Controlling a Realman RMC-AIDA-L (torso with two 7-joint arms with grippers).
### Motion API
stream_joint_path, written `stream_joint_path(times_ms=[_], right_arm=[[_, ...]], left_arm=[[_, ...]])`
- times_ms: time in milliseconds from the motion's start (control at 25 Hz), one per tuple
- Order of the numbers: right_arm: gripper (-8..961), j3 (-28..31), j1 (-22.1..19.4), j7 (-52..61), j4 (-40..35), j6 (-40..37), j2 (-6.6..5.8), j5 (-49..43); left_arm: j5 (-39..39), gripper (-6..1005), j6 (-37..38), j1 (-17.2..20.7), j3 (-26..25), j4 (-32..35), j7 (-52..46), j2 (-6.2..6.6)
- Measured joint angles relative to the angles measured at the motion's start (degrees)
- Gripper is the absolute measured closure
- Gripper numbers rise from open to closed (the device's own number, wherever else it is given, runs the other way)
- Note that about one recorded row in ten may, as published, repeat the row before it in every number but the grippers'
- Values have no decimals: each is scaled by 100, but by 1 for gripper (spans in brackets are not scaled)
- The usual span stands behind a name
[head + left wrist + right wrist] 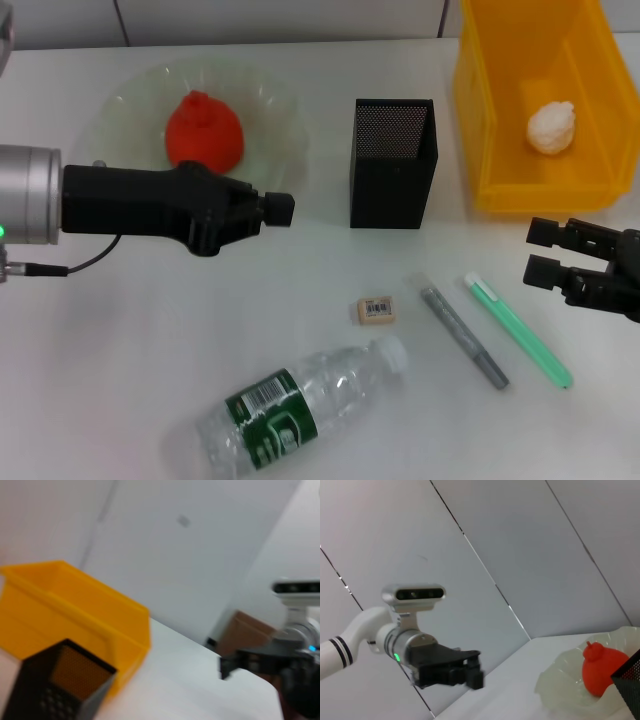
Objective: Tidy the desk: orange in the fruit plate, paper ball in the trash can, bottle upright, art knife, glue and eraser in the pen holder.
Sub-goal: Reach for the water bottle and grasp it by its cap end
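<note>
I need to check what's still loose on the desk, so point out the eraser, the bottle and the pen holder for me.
eraser (376, 310), head view, on its stickered top face.
bottle (290, 413), head view, on its green label; it lies on its side.
pen holder (390, 185), head view, on its front mesh wall.

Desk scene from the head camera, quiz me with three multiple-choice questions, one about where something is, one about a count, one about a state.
1. Where is the paper ball?
A. In the yellow trash can
B. In the pen holder
C. On the fruit plate

2. How many pen-like items lie on the desk right of the eraser?
A. One
B. Two
C. Four

3. How is the bottle placed?
A. Standing upright
B. Lying on its side
C. Held in a claw

Answers: 1 A, the white crumpled ball sits inside the yellow bin. 2 B, a grey stick and a green stick lie side by side. 3 B, the bottle lies flat on the desk with its white cap pointing toward the grey stick, and neither claw touches it.
</note>
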Motion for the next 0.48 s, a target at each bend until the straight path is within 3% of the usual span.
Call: stream_joint_path(times_ms=[200, 280, 360, 480], right_arm=[[144, 133, -12, -27, 0, 62, -30, 0], [144, 335, -62, -128, 0, 65, -65, -1], [144, 363, -86, -194, 0, 66, -91, -13], [144, 366, -198, -437, 0, 30, -173, -33]], left_arm=[[462, 945, 312, -150, 89, 660, -822, -29], [987, 967, 308, -375, 644, 1125, -1688, -80], [1091, 988, 301, -448, 797, 1159, -1860, -79], [1322, 876, 233, -719, 1247, 1184, -2250, -96]])
